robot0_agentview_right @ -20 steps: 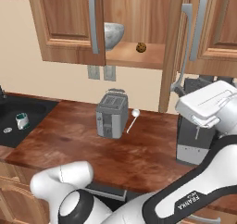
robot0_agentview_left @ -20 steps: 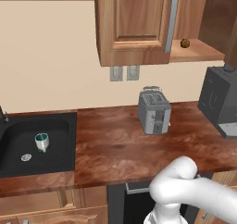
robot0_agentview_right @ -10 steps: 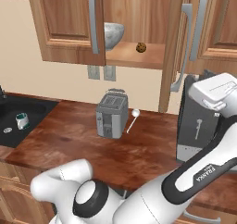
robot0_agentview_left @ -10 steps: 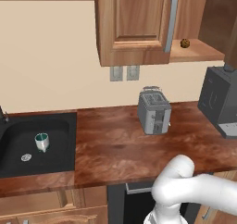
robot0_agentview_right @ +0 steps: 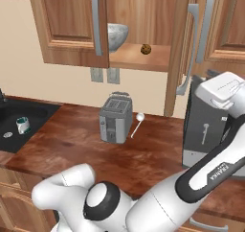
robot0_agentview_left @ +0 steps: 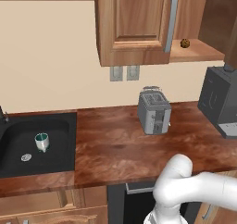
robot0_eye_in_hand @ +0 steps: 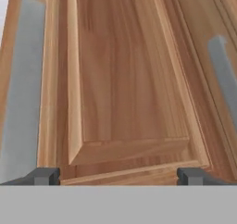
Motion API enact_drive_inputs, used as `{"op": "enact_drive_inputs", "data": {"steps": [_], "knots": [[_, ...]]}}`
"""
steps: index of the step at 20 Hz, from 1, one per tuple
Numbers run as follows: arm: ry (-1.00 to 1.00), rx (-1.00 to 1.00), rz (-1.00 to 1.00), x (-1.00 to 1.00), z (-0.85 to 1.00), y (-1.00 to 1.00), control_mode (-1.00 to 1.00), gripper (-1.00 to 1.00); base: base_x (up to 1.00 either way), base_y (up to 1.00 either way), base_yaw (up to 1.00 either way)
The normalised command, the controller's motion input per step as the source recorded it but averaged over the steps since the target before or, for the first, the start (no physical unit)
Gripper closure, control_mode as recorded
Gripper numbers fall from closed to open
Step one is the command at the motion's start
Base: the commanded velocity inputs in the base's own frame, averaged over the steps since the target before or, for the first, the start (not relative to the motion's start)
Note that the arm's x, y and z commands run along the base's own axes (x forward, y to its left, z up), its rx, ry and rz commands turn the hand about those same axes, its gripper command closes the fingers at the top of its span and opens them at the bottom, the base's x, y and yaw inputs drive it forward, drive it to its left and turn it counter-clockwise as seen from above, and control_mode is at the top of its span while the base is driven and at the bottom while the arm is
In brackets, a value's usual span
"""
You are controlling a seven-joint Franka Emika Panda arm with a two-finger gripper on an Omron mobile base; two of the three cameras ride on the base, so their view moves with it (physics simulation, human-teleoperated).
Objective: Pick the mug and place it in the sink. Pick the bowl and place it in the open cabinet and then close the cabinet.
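The grey-white speckled bowl (robot0_agentview_right: 116, 34) sits on the shelf inside the wall cabinet (robot0_agentview_right: 139, 63), half hidden behind the left door (robot0_agentview_right: 72, 25). The cabinet's right door (robot0_agentview_right: 183, 49) stands open, edge-on to the right base view. My gripper (robot0_eye_in_hand: 119, 177) is open, fingertips (robot0_eye_in_hand: 46, 176) wide apart with nothing between them, close up against this door's wooden panel (robot0_eye_in_hand: 125, 79). The white hand (robot0_agentview_right: 225, 89) hangs just right of the door. The small mug (robot0_agentview_left: 41, 142) (robot0_agentview_right: 22, 125) stands upright in the black sink (robot0_agentview_left: 60, 140) (robot0_agentview_right: 33, 116).
A small brown ball (robot0_agentview_right: 146, 49) (robot0_agentview_left: 185, 43) lies on the cabinet shelf. A silver toaster (robot0_agentview_left: 154, 111) (robot0_agentview_right: 115, 123) stands mid-counter with a white spoon (robot0_agentview_right: 137, 123) beside it. A dark coffee machine (robot0_agentview_right: 206, 130) (robot0_agentview_left: 222, 102) stands below my hand. Silver bar handles (robot0_eye_in_hand: 23, 89) flank the panel.
My hand has risen and shifted slightly right beside the open door. The door, bowl and mug have not visibly moved.
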Motion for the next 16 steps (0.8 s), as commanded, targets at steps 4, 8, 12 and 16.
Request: {"op": "enact_drive_inputs", "data": {"steps": [4, 8, 12, 16], "knots": [[0.0, -0.01, 0.04, 0.0, 0.0, 0.5, -1.0, -1.0, 0.0, 0.0, 0.0], [0.0, -0.06, 0.0, 0.0, 0.0, 0.87, -1.0, -1.0, 0.0, 0.0, 0.0], [0.0, -0.08, -0.02, 0.0, 0.0, 0.99, -1.0, -1.0, 0.0, 0.0, 0.0], [0.0, -0.06, -0.15, 0.0, 0.0, 0.98, -1.0, -1.0, 0.0, 0.0, 0.0]]}}
